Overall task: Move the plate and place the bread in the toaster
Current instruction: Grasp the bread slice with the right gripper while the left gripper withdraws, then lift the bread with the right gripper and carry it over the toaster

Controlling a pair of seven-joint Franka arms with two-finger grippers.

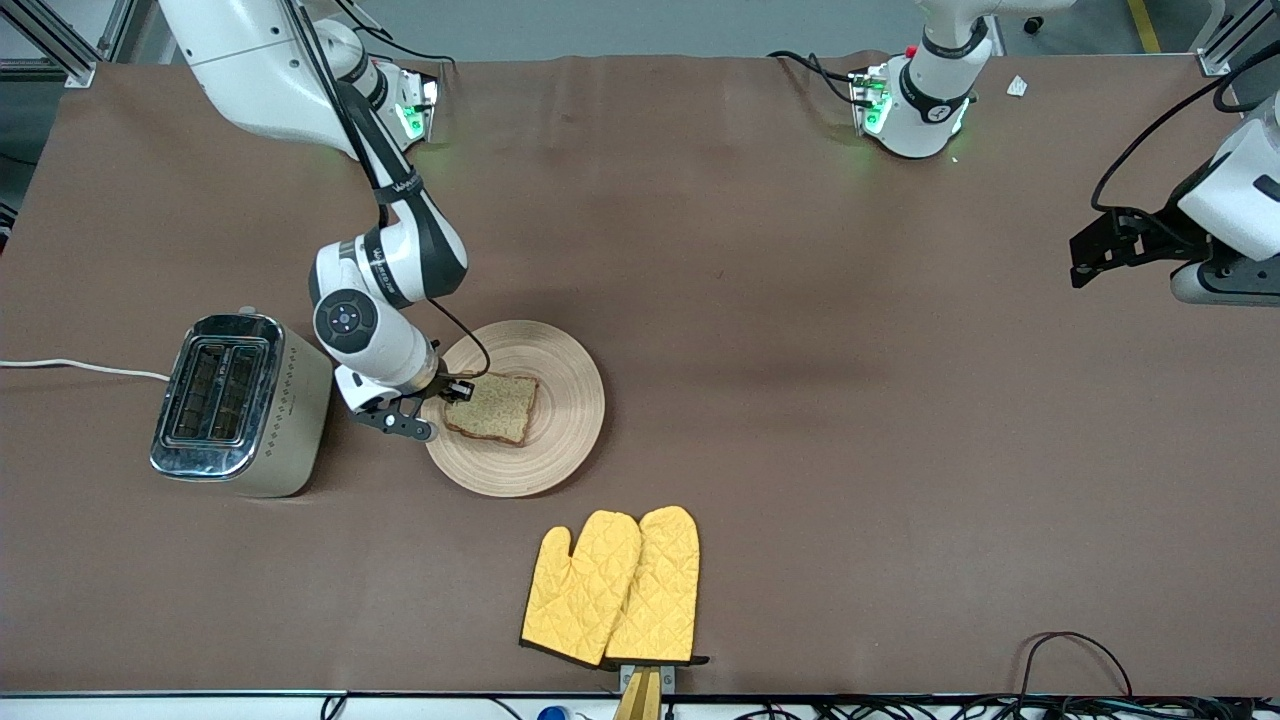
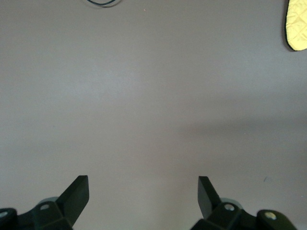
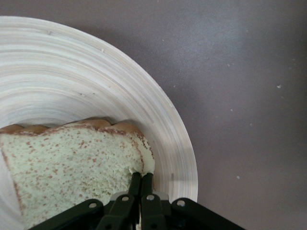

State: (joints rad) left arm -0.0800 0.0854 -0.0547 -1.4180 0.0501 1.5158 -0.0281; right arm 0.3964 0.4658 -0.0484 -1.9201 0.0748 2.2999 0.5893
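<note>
The pale wooden plate (image 1: 560, 440) lies on the brown table beside the toaster (image 1: 240, 403), toward the right arm's end. The speckled bread (image 1: 495, 408) lies on the plate. My right gripper (image 1: 455, 388) is over the plate's rim on the toaster's side, shut on a corner of the bread; in the right wrist view its fingers (image 3: 142, 178) pinch the bread (image 3: 67, 163) at the crust, above the plate (image 3: 158, 115). My left gripper (image 2: 143, 188) is open and empty over bare table at the left arm's end (image 1: 1100, 250), waiting.
Two yellow oven mitts (image 1: 615, 588) lie nearer to the front camera than the plate, by the table's front edge; one shows in the left wrist view (image 2: 297, 26). The toaster's white cord (image 1: 80, 367) runs off the table's end.
</note>
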